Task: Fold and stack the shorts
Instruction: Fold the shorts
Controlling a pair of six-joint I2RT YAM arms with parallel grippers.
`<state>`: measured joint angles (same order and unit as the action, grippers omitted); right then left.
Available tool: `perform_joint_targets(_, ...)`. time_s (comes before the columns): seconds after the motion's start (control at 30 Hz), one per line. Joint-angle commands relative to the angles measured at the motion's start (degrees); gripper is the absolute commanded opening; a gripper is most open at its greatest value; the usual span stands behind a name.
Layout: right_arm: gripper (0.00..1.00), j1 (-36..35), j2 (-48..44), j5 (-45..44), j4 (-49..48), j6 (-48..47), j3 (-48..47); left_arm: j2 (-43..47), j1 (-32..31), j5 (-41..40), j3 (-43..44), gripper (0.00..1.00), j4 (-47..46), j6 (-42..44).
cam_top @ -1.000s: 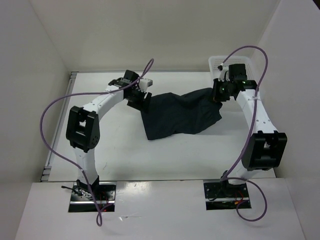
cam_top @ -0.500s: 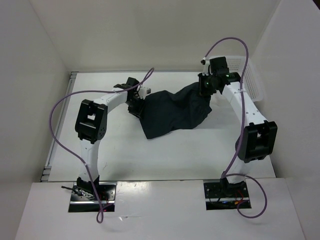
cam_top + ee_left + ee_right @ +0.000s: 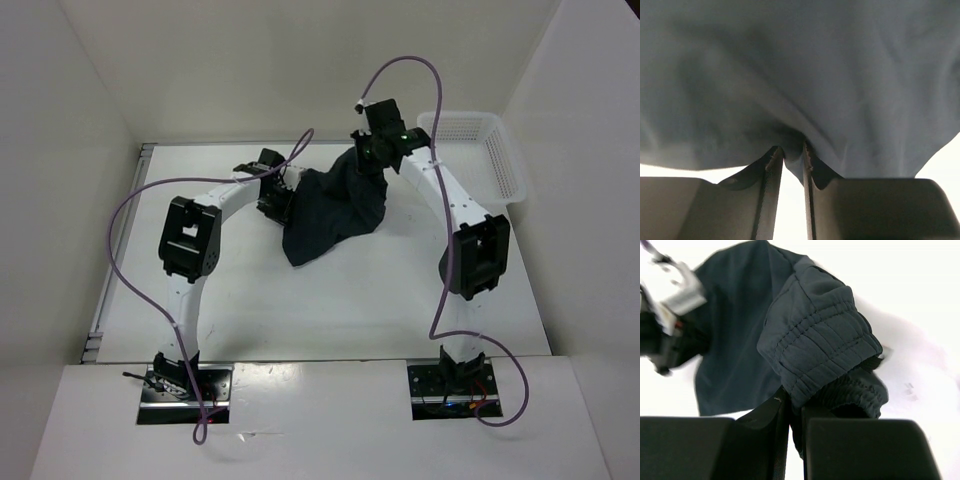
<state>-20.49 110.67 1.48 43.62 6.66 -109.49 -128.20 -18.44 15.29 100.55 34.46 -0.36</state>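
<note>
The dark shorts [image 3: 330, 210] lie bunched at the back middle of the white table, one end lifted. My right gripper [image 3: 371, 163] holds that raised end; in the right wrist view it [image 3: 795, 400] is shut on the gathered elastic waistband of the shorts [image 3: 820, 345]. My left gripper [image 3: 282, 196] is at the cloth's left edge. In the left wrist view the shorts [image 3: 805, 75] fill the frame, and a fold of the fabric is pinched between the tips of the left gripper [image 3: 790, 152], with a narrow gap lower down.
A white lattice basket [image 3: 470, 118] stands at the back right corner against the wall. White walls close in the table at the back and both sides. Purple cables loop above both arms. The left arm's wrist [image 3: 670, 315] shows blurred in the right wrist view.
My right arm has swung left from the basket, carrying the waistband and bunching the shorts toward the left gripper. The left jaws have narrowed onto the fabric.
</note>
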Motion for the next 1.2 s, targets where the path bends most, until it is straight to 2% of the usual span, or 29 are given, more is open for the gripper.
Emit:
perform_joint_targets(0.0,0.0,-2.09,1.82,-2.53,-3.89,3.27,-7.3,-3.28,-0.28,0.09,1.66,0.29,-0.88,0.36)
perform_joint_targets(0.17,0.0,-4.73,2.35,-2.0,-3.89,5.56,-7.31,-4.34,-0.28,0.71,3.33,0.27,-0.27,0.36)
perform_joint_targets(0.23,0.0,-4.73,1.4,-6.89,-3.89,3.65,-6.0,-2.33,-0.28,0.09,1.68,0.27,-0.27,0.36)
perform_joint_targets(0.3,0.0,-3.95,-0.71,-7.2,-3.89,2.92,-3.46,-0.83,0.32,-1.65,-0.17,0.27,0.25,0.36)
perform_joint_targets(0.43,0.0,-0.7,-5.11,-2.37,-3.36,2.14,4.01,3.21,2.79,-7.53,-5.18,0.27,1.75,0.36)
perform_joint_targets(0.47,0.0,-0.08,-5.9,2.08,-3.36,1.61,7.16,3.83,3.49,-8.77,-6.32,0.26,2.45,0.36)
perform_joint_targets(0.6,0.0,-0.08,-8.89,10.72,-2.22,0.47,12.8,6.47,6.92,-14.05,-10.9,0.26,3.59,0.36)
perform_joint_targets(0.83,0.0,2.12,-8.9,15.65,-2.22,0.46,12.2,10.69,8.68,-20.03,-16.17,0.26,3.07,0.36)
perform_joint_targets(1.0,0.0,2.12,-11.7,18.73,-2.22,4.23,15.26,14.02,9.74,-24.6,-15.65,0.39,1.15,0.36)
perform_joint_targets(1.1,0.0,2.12,-14.86,20.93,-1.69,6.08,17.2,17.1,9.74,-23.91,-12.84,0.5,1.14,0.36)
perform_joint_targets(1.17,0.0,2.12,-16.97,20.94,-1.69,6.7,19.22,20.25,7.38,-23.03,-12.31,0.57,1.14,0.36)
